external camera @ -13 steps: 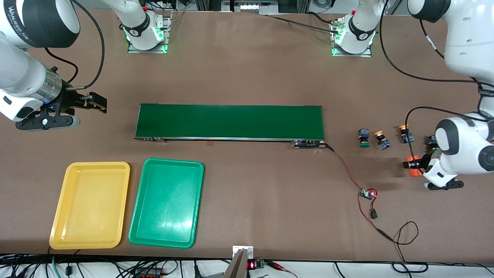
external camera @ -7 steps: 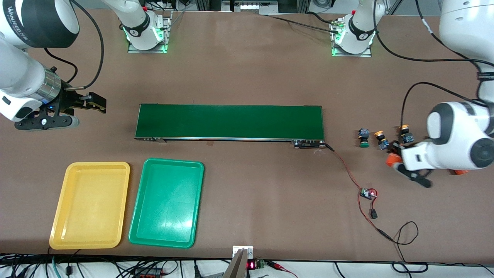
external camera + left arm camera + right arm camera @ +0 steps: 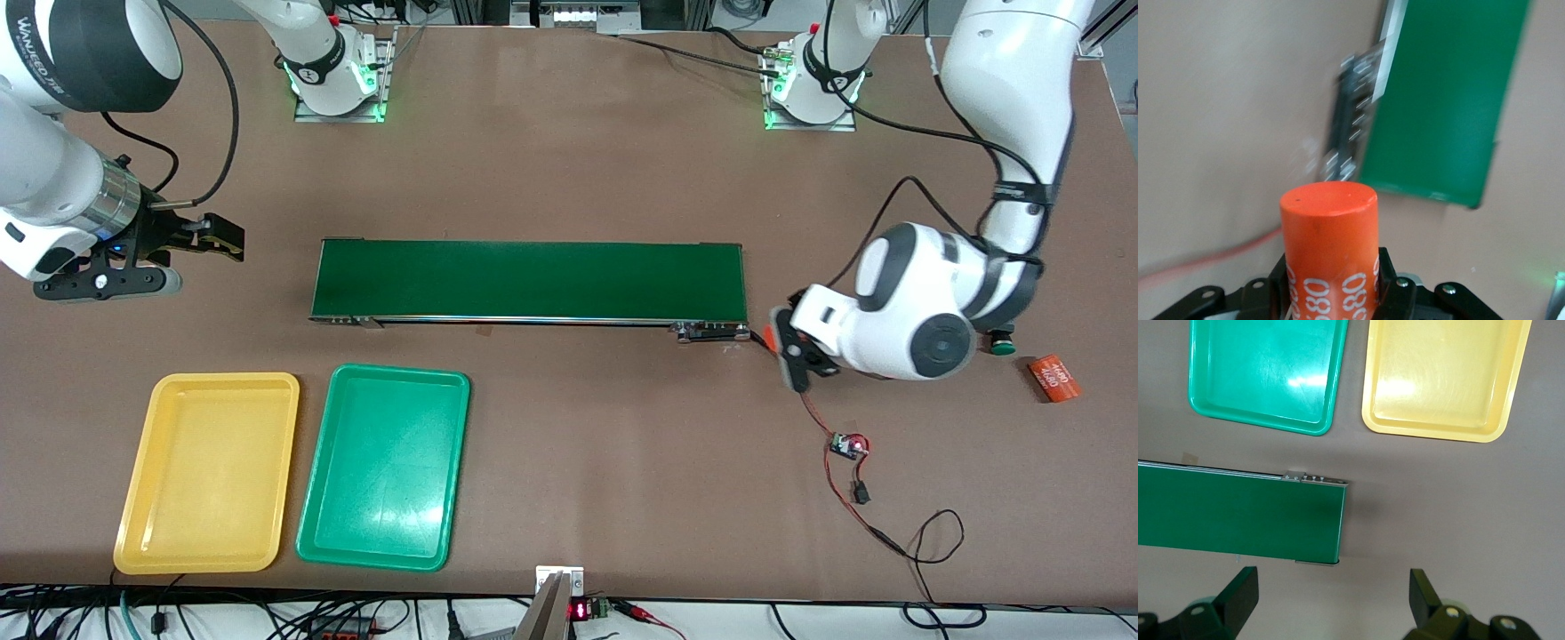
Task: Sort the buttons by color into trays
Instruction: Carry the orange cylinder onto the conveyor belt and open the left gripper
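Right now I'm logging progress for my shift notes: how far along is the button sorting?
Nothing is sorted yet: the yellow tray and green tray hold no buttons. In hand: the left gripper, by the conveyor belt end, is shut on an orange cylinder, not a button. The right gripper waits open. Only one green button shows, partly hidden by the left arm; all sorting is left.

Left arm's wrist hides most buttons; one green cap peeks out. Orange cylinder cut off at the left wrist view's edge; conveyor end blurred.
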